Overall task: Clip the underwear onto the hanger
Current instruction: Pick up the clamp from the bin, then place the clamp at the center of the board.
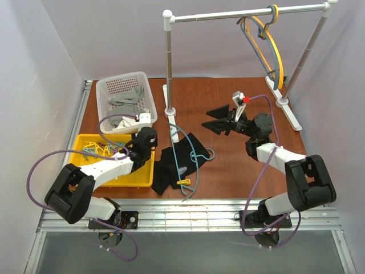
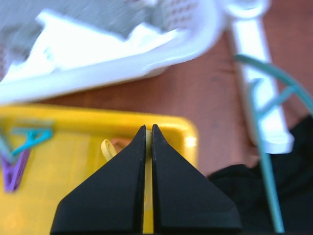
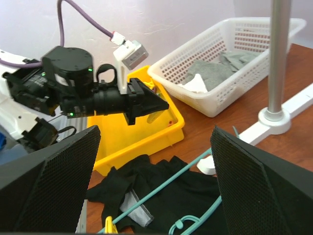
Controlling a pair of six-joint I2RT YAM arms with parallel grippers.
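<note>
Black underwear [image 2: 244, 183] right of left end effector [image 2: 148, 128] | pressed together | right end effector [image 1: 210, 118] spread

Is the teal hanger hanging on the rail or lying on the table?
Lying: the hanger rests flat across the black underwear on the table.

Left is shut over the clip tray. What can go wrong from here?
1. Left gripper seems to pinch a yellow clip only at the very tip; it may twist or drop.
2. Right gripper is open, away from the hanger; unheld, the hanger may slide over the bunched underwear.
</note>
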